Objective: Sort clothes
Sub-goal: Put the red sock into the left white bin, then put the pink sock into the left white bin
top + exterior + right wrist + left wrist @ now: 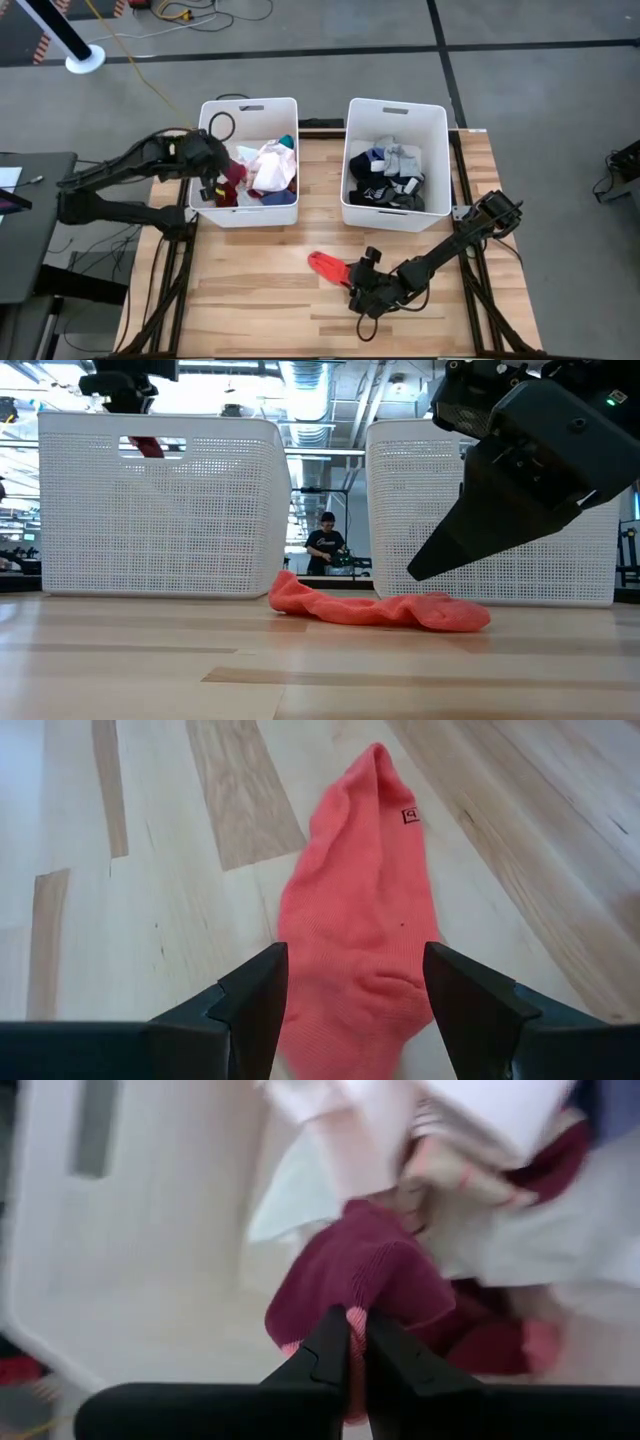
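Observation:
My left gripper [212,186] is over the left white bin [250,108], shut on a maroon sock [365,1270]. The same sock shows through the bin's handle slot as a maroon scrap [147,446]. That bin holds pink, white, maroon and teal clothes [268,170]. The right white bin [396,112] holds grey, black and navy clothes [392,172]. A coral sock [326,265] lies flat on the table in front of the bins. My right gripper [355,1005] is open just above the sock's near end, one finger on either side, touching nothing. My left gripper pinches the maroon sock between its two fingers at a pink-edged part [353,1320]. The fingers slant down into the bin from its left side. The sock bulges out past the fingertips above the pile; I cannot tell whether its far end rests on the other clothes.
The two bins stand side by side at the table's far edge with a gap between them [320,170]. Bare wooden table top [250,290] lies in front of the left bin. A person [325,545] shows in the room far behind the table.

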Controlling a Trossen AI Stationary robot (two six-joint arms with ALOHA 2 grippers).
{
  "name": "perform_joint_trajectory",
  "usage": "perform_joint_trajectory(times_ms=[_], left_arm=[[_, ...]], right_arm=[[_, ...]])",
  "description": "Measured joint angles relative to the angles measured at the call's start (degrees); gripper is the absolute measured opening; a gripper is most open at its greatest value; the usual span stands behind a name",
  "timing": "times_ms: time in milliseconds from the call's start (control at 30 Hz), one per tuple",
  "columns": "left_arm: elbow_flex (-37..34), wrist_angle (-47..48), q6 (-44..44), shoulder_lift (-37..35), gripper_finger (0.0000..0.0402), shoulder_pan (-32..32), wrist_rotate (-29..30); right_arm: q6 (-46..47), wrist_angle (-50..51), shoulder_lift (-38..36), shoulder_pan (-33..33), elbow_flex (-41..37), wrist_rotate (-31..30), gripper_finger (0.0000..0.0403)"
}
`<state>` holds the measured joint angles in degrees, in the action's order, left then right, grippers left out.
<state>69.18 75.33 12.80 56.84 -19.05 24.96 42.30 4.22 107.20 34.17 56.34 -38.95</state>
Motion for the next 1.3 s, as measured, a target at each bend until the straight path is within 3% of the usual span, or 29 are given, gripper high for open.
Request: perform_joint_trajectory(times_ms=[133, 433, 667, 833, 1067, 1300], left_arm=[[-1.7, -3.8, 2.2, -0.3, 0.0024, -3.2, -7.1], [-1.7, -5.0, 4.6, 0.0, 0.0117, -8.7, -12.2], [5.7, -9.0, 2.8, -1.3, 0.0184, -7.9, -21.6], [10.8, -12.4, 2.1, -4.1, 0.0191, -4.9, -23.3], [13.3, -16.6, 0.8, -9.0, 0.0191, 1.2, -27.6], [11.8, -16.7, -2.3, -12.4, 0.0191, 7.6, -29.0]], right_arm=[[0.9, -0.8, 0.8, 0.0, 0.0, 0.0, 0.0249], [2.1, -8.0, 8.5, 0.2, 0.4, -0.3, 0.0249], [2.4, -8.2, 9.4, 0.2, 0.5, -0.1, 0.0242], [2.3, -8.0, 9.4, 0.1, 0.4, 0.7, 0.0187], [0.8, -8.0, 9.5, 0.1, 0.4, 3.3, 0.0026], [-0.5, -8.1, 9.5, 0.4, 0.9, 3.6, 0.0013]])
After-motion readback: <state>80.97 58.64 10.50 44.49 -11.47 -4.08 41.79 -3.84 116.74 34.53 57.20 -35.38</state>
